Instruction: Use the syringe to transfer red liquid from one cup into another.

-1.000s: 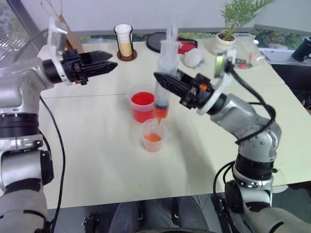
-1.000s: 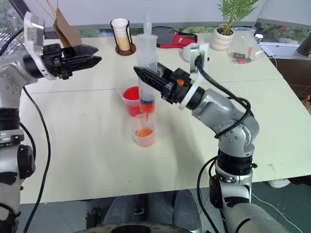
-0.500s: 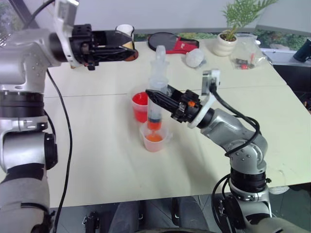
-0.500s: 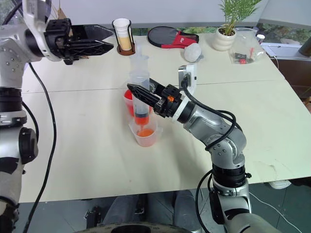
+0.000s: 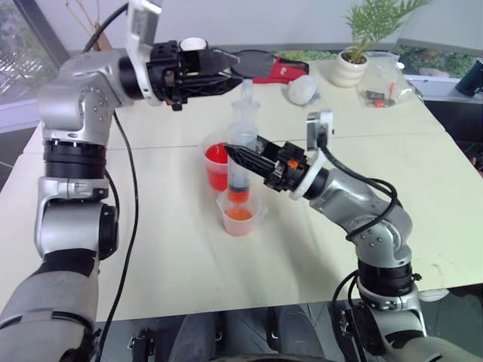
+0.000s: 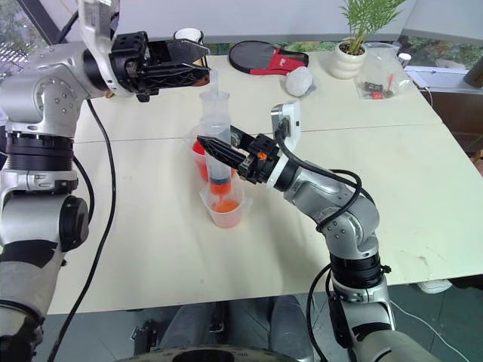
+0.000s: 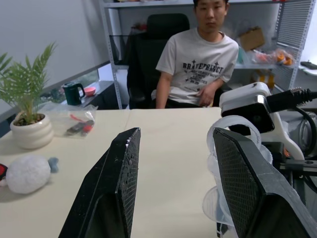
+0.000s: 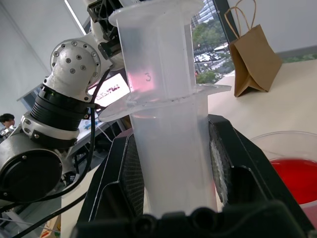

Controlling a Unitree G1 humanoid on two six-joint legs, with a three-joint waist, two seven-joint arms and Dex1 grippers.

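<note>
Right pincer [image 5: 240, 156] clamps the syringe [image 5: 241, 154] over the smaller cup [image 5: 240, 213]; left pincer [image 6: 198, 60] open above the plunger — an off-axis push tips it, spilling red.

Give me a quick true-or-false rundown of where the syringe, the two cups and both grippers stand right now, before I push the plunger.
1. The right gripper is clamped on the syringe barrel, held upright. True.
2. The syringe tip is over the larger bright-red cup. False: it points down into the smaller cup of orange-red liquid.
3. The left gripper is shut on the plunger. False: its jaws stand open, up near the plunger top, gripping nothing.
4. Red liquid shows in the bottom of the syringe barrel. True.
5. The two cups stand at opposite ends of the table. False: they stand close together near the middle.
</note>
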